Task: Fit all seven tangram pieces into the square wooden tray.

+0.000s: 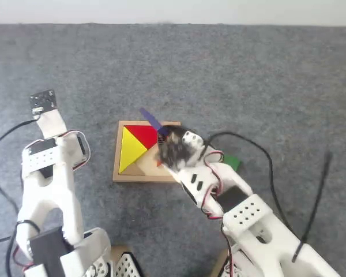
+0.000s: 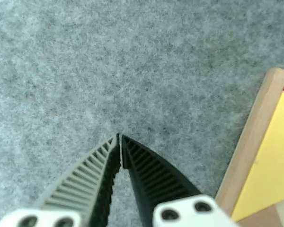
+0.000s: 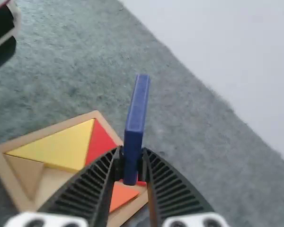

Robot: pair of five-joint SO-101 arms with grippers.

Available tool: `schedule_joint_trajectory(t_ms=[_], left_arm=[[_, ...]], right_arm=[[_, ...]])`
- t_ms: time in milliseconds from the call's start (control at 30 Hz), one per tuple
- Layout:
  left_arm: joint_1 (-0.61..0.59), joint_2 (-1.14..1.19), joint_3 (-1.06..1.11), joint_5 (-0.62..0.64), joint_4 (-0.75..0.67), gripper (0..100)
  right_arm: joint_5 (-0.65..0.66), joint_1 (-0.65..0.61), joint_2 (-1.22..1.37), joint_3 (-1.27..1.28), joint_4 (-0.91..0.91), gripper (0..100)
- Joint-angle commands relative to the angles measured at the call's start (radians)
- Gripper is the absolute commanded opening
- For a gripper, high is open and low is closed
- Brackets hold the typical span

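The square wooden tray (image 1: pixel 116 173) lies mid-table and holds a yellow triangle (image 1: pixel 130 149), a red triangle (image 1: pixel 143 134) and an orange piece (image 3: pixel 120 195). My right gripper (image 3: pixel 129 165) hangs over the tray's right part, shut on a dark blue piece (image 3: pixel 135 120) that stands up on edge; the blue piece (image 1: pixel 151 120) pokes out above the tray's far rim. A green piece (image 1: pixel 233 163) lies on the carpet to the right of the tray, partly behind the right arm. My left gripper (image 2: pixel 119 138) is shut with nothing in it, over bare carpet left of the tray (image 2: pixel 248 142).
Grey carpet covers the table, with a pale wall strip along the far edge. Black cables loop beside both arms. The left arm's body stands at the front left, the right arm's at the front right.
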Motion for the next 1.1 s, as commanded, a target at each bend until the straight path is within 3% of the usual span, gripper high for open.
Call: schedule_joint_trajectory(t_ms=[0,267,500,767,933,1067], left_arm=[[0.008,-0.003,-0.022,-0.012,-0.02,1],[0.008,-0.003,-0.022,-0.012,-0.02,1],[0.008,-0.005,-0.022,-0.012,-0.018,1],[0.008,-0.002,-0.021,-0.012,-0.018,1],[0.008,-0.002,-0.021,-0.012,-0.018,1],[0.008,-0.002,-0.021,-0.012,-0.018,1]], right_arm=[[-0.189,-0.062,-0.019,-0.147,0.191,0.6],[-0.555,-0.157,-0.025,-0.167,0.363,2.4],[-0.752,-0.15,-0.116,-0.161,0.438,0.6],[-0.885,-0.097,0.059,-0.167,0.286,0.6],[-0.77,-0.096,0.203,-0.229,0.312,0.6],[-0.761,-0.093,0.232,-0.305,0.423,0.6]])
